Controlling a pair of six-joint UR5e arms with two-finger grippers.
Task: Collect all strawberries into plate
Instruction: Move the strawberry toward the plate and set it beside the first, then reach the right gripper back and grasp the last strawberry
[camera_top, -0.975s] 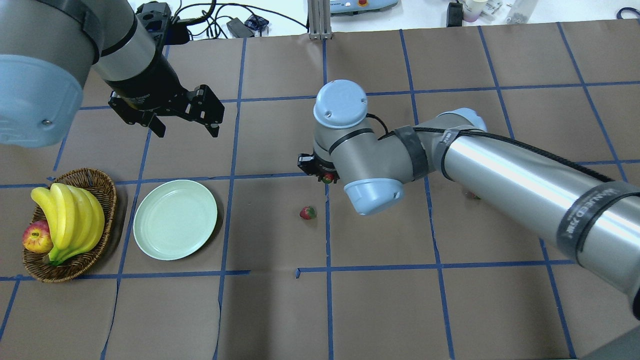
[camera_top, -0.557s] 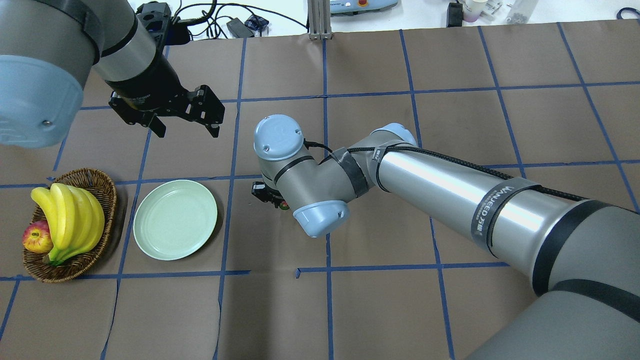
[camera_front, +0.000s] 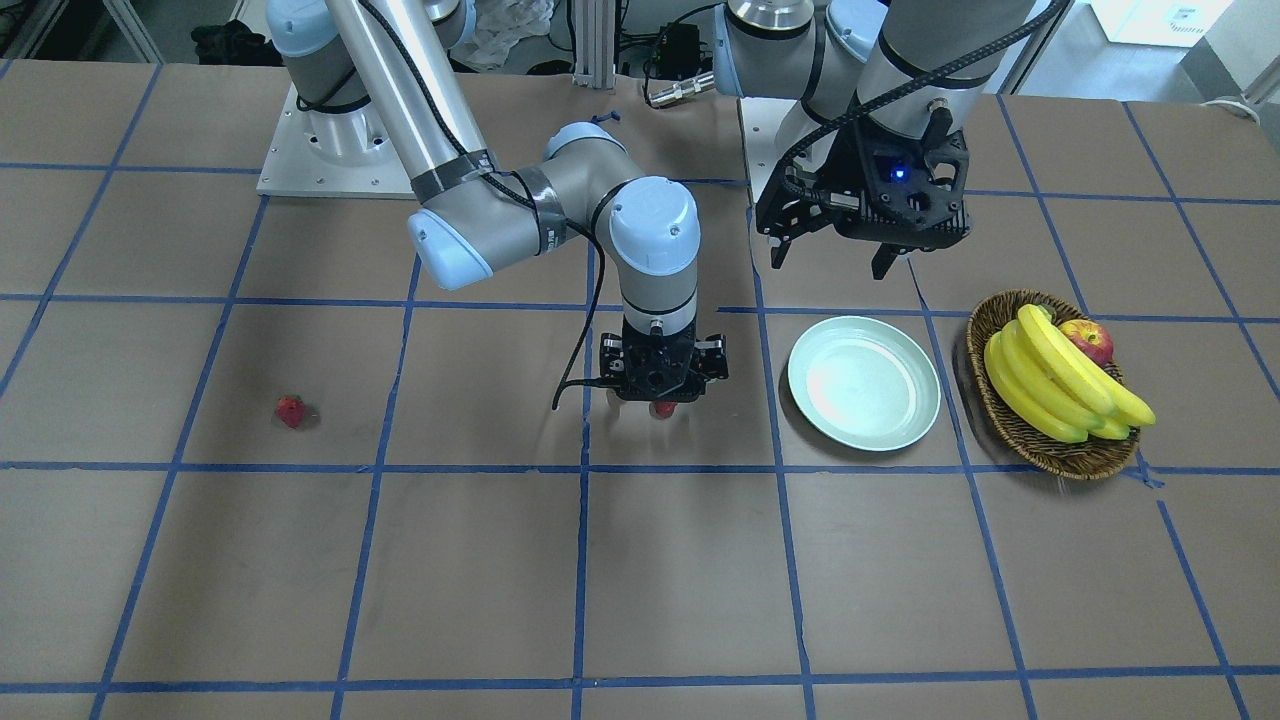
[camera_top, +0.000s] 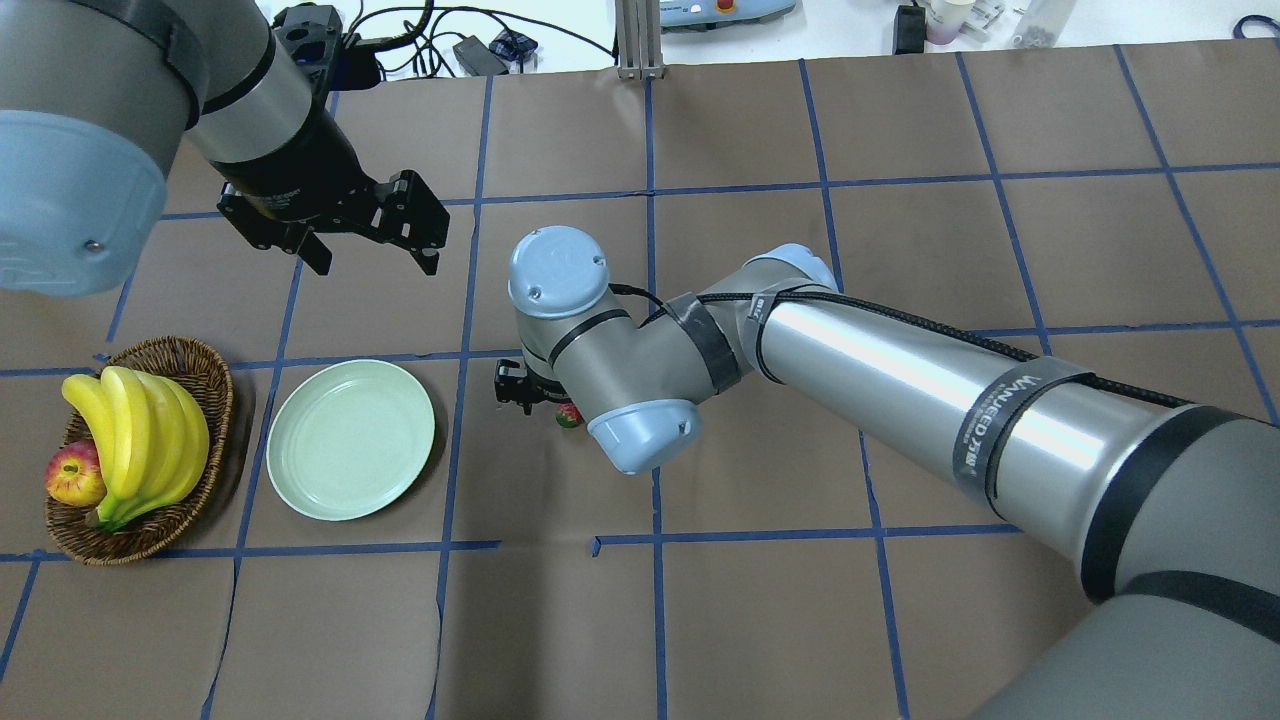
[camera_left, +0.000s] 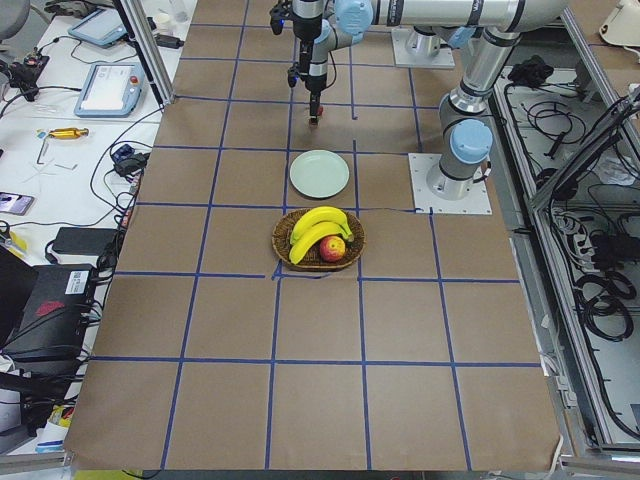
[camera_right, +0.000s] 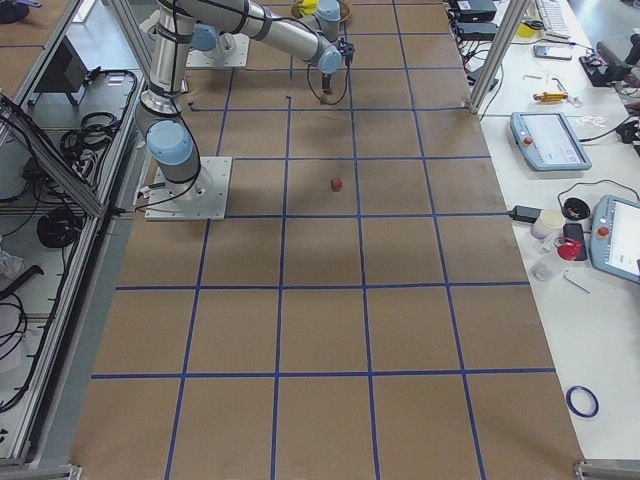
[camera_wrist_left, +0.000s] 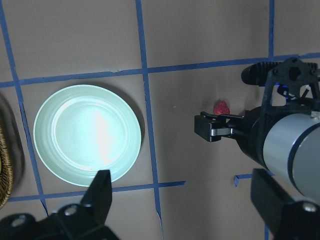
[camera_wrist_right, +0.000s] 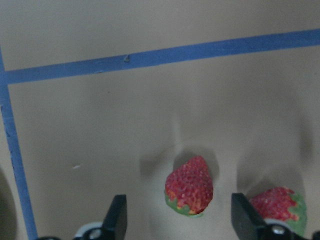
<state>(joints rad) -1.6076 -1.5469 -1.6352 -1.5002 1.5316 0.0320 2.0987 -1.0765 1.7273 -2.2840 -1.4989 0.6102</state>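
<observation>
My right gripper (camera_wrist_right: 179, 202) hangs low over the table with its fingers apart. One strawberry (camera_wrist_right: 189, 186) lies on the paper between them, touching neither finger; it also shows in the overhead view (camera_top: 568, 415). A second strawberry (camera_wrist_right: 277, 205) lies just outside one finger. The third strawberry (camera_front: 290, 410) lies far off on the robot's right side. The mint-green plate (camera_top: 350, 440) is empty, a short way left of the right gripper (camera_top: 545, 400). My left gripper (camera_top: 375, 265) is open and empty, high above the table behind the plate.
A wicker basket (camera_top: 205, 365) with bananas (camera_top: 140, 430) and an apple (camera_top: 75, 475) stands right beside the plate on its left. The right arm's forearm (camera_top: 900, 380) stretches across the middle of the table.
My right arm has swung left toward the plate, and the strawberry at its gripper has come along; the arm is still moving. The left arm is still.
</observation>
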